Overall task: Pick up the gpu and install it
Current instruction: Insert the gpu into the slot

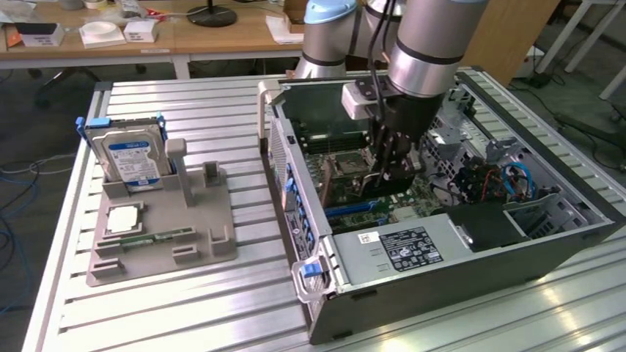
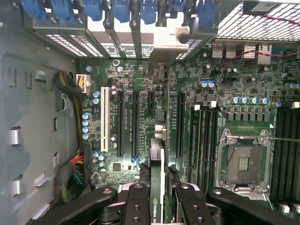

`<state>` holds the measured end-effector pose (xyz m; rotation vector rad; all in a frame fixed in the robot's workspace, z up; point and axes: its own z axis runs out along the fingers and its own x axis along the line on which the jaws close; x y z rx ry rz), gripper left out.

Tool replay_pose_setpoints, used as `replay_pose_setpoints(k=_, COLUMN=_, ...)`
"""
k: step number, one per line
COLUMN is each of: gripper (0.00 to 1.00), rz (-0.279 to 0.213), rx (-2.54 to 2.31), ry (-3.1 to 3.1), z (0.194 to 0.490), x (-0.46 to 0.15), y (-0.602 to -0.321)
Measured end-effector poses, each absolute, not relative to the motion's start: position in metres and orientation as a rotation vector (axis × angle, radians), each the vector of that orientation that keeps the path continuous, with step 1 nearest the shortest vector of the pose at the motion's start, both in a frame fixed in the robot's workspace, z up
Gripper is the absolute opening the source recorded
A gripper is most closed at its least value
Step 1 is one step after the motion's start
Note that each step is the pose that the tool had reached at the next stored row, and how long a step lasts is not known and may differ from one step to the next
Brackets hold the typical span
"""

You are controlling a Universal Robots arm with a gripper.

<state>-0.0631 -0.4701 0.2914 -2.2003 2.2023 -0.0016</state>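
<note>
The table (image 1: 196, 103) is presenting bare grooved aluminium and reflecting light softly. The computer case (image 1: 440, 282) is showing dark painted sheet metal outside and dull bare steel inside. The holder (image 1: 161, 253) is appearing as matt grey plastic. The gpu (image 2: 159, 178) is showing bright bare metal at one end. The gripper (image 2: 161, 190) is showing a matt black finish. The desk (image 1: 225, 37) is showing smooth pale wood.

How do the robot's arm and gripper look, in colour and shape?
The arm is a silver-grey tube with a black ring and light blue joint caps. A black cable runs along it. The gripper is black, with jointed bar fingers and round pivot pins.
</note>
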Motion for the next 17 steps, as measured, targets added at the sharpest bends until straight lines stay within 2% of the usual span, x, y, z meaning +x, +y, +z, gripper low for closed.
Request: replay_pose_setpoints(k=17, gripper=0.26, rz=-0.002, rx=-2.2, ry=2.203, z=0.271, x=-0.077, y=-0.461)
